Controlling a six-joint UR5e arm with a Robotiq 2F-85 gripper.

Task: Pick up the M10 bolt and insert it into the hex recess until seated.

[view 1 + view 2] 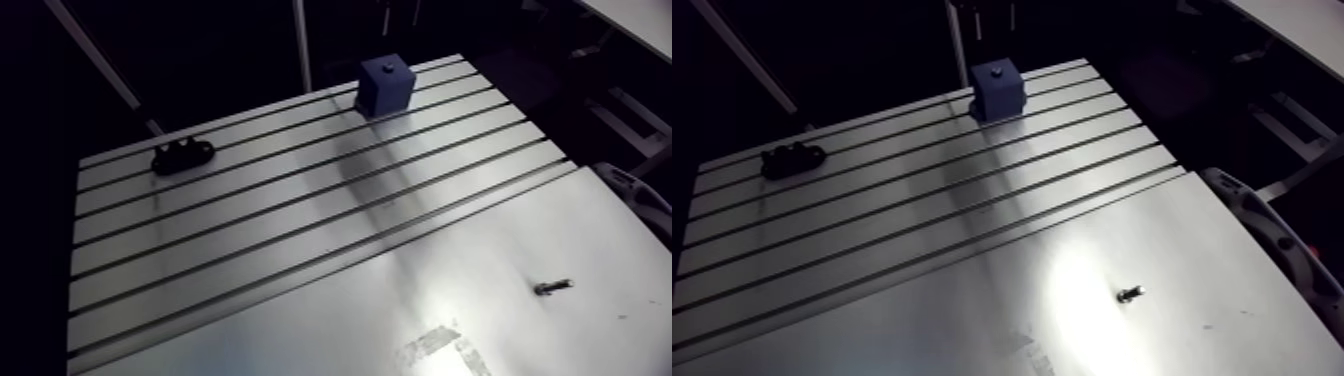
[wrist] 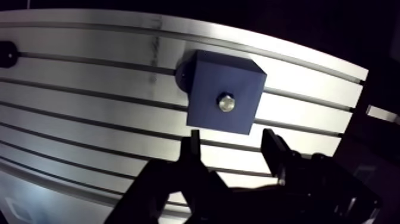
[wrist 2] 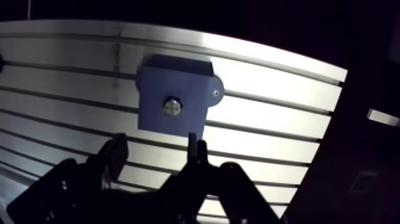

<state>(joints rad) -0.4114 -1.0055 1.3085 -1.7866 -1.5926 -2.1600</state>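
A blue block [image 2: 225, 98] stands on the slotted table [image 2: 89, 89], by its far edge in the arm view [image 1: 386, 82]. A shiny bolt head [image 2: 225, 103] sits in the middle of the block's top face. My gripper [image 2: 231, 138] is open with nothing between its fingers. Its fingertips [image 2: 193, 137] stop just short of the block's near side, and the block lies ahead of them. Another small bolt [image 1: 552, 287] stands upright on the smooth plate near the table's right front, far from the block. The arm view does not show the gripper.
A black clamp-like part [image 1: 182, 155] rests on the slotted area near the far left corner. A worn tape mark [image 1: 440, 345] shows on the smooth plate at the front. A white and grey object [image 1: 1272, 230] sits just off the table's right edge.
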